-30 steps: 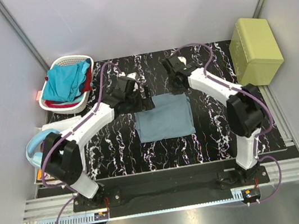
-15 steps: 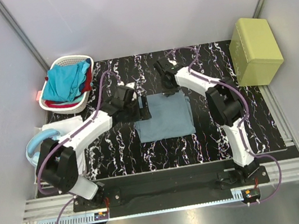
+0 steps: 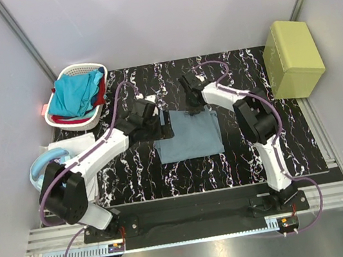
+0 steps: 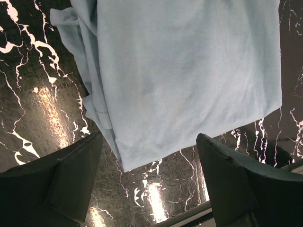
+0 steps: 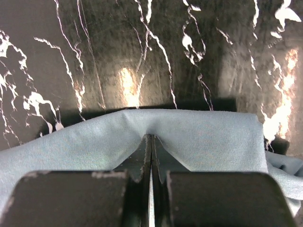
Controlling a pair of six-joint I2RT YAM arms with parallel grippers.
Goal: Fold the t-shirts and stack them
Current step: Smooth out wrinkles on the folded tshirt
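grey-blue tee (image 3: 189,135) lies folded mid table (image 3: 133,173) — my right gripper (image 5: 150,142) shut and empty, pressing on it near its far edge, left gripper (image 4: 149,161) wide open over it, empty. turquoise tee (image 3: 75,95) and red tee (image 3: 58,118) lie in the basket (image 3: 80,68) — undone, i'd judge.

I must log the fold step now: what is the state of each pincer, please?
Left pincer: open, holding nothing, over a corner of the grey-blue t-shirt.
Right pincer: closed, holding nothing, pressing on the same t-shirt near its edge.
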